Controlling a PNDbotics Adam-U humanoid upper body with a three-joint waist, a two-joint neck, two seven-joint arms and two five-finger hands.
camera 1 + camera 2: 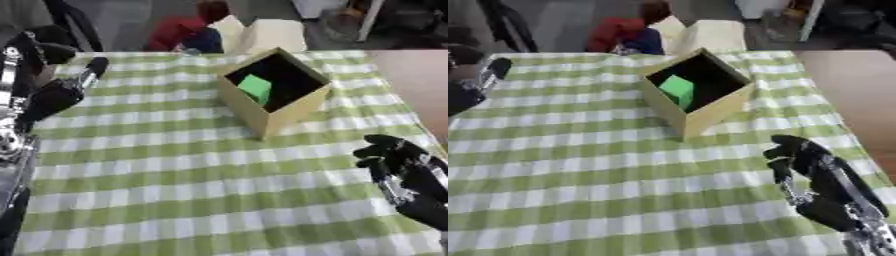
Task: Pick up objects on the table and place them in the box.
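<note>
Near the upper middle of the frame, the open cardboard box (pixel 273 95) stands on the green-and-white checked cloth of the counter (pixel 192 190), and a green block (pixel 255 88) already lies inside it, against the left inner wall. No other loose object shows on the cloth around the box.

At the left edge the left hand (pixel 54 95) hangs raised, its fingers fairly straight and pinching nothing. Toward the lower right the right hand (pixel 820 177) hovers just over the cloth with fingers only gently bent, and nothing is visible between them.

Both hands look empty, so the step in hand seems to be clearing away from the box or seeking a further object. To do it well, each arm should travel high enough not to drag the cloth, which could tug the light box askew. The right hand is the nearer one; it should stay apart from the box's front corner as it moves.
</note>
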